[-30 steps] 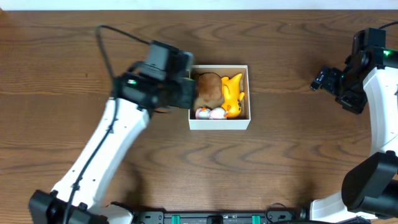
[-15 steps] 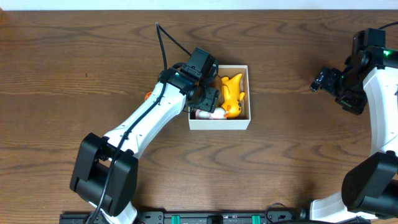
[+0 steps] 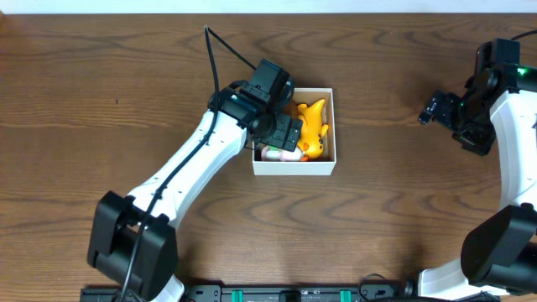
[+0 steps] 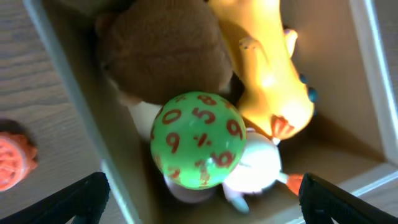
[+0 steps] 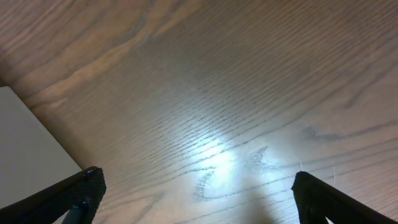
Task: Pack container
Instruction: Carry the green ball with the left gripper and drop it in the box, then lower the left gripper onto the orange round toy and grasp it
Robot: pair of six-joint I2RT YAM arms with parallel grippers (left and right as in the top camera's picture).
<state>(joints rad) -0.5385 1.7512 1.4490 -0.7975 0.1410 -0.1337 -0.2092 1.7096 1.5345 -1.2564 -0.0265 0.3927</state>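
The container (image 3: 294,166) is a small white box with a tan inside, at the table's middle. In it lie a brown plush (image 4: 165,53), a yellow toy (image 3: 312,126) (image 4: 267,74), a white toy (image 4: 258,168) and a green ball with red numbers (image 4: 198,140). My left gripper (image 3: 281,134) (image 4: 205,208) hangs open over the box's left half, its fingertips (image 4: 81,199) wide apart on either side of the ball and not touching it. My right gripper (image 3: 430,111) (image 5: 199,199) stands open over bare wood at the far right, holding nothing.
A small orange thing (image 4: 15,163) lies on the table just outside the container's left wall (image 4: 74,93); the left arm hides it from overhead. A white surface (image 5: 25,143) shows at the left edge of the right wrist view.
My left gripper moved from the box's left wall to over its inside and opened wide; the green ball now lies free among the toys. The right arm has not moved.
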